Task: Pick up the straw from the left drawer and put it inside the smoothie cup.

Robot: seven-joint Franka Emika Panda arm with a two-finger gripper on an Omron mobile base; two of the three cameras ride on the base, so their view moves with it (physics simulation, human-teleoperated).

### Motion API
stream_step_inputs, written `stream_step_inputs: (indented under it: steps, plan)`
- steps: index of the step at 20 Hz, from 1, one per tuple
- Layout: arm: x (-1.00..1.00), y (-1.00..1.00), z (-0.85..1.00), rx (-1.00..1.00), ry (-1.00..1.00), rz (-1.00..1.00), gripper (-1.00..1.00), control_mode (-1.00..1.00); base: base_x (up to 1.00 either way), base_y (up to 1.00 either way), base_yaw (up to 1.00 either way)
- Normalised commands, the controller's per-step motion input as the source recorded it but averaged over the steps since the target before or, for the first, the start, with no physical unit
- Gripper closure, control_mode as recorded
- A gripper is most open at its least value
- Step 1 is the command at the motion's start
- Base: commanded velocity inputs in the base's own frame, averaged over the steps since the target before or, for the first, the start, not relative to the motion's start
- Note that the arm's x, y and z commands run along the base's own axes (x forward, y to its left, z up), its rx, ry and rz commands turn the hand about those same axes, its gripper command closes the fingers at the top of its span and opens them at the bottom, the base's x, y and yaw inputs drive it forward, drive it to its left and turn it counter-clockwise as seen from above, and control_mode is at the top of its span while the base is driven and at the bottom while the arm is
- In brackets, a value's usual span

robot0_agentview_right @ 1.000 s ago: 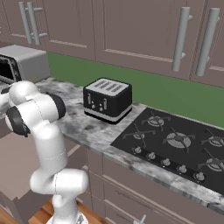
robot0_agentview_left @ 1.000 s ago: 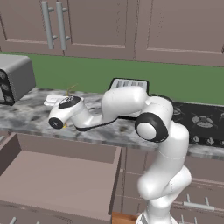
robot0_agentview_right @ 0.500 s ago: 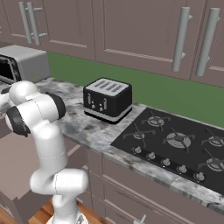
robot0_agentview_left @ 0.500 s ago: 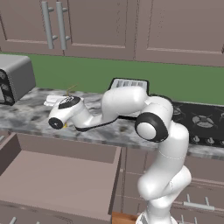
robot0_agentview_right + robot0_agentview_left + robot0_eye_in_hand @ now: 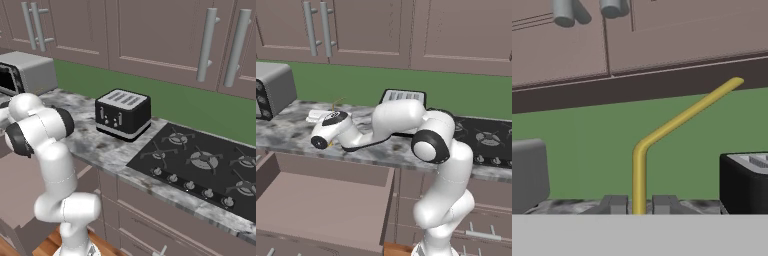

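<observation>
Straw [image 5: 639, 170] is out of the drawer [image 5: 316, 200], pinched upright in my closed gripper [image 5: 639, 204]. Dropping it in the cup's left, can't spot that cup.

A kitchen: toaster [image 5: 123, 114], gas hob [image 5: 202, 162], marble counter [image 5: 107, 150], wall cabinets [image 5: 150, 35].

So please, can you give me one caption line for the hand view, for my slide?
Claw shut on the bent yellow straw, held upright before the green wall, black toaster at right.

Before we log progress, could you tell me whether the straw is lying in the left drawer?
No, the straw stands pinched in the claw, above the counter.
</observation>
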Motion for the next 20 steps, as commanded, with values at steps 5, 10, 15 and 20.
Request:
stream_step_inputs:
  steps: [5, 10, 15, 20]
  plan:
    - [0.0, 0.0, -0.01, 0.0, 0.0, 0.0, 1.0, -1.0, 0.0, 0.0, 0.0]
    - [0.15, 0.0, -0.03, 0.0, -0.01, 0.0, 1.0, -1.0, 0.0, 0.0, 0.0]
    - [0.09, 0.0, 0.0, 0.0, 0.0, 0.0, 1.0, -1.0, 0.0, 0.0, 0.0]
    - [-0.02, 0.0, -0.03, 0.0, 0.0, 0.0, 1.0, -1.0, 0.0, 0.0, 0.0]
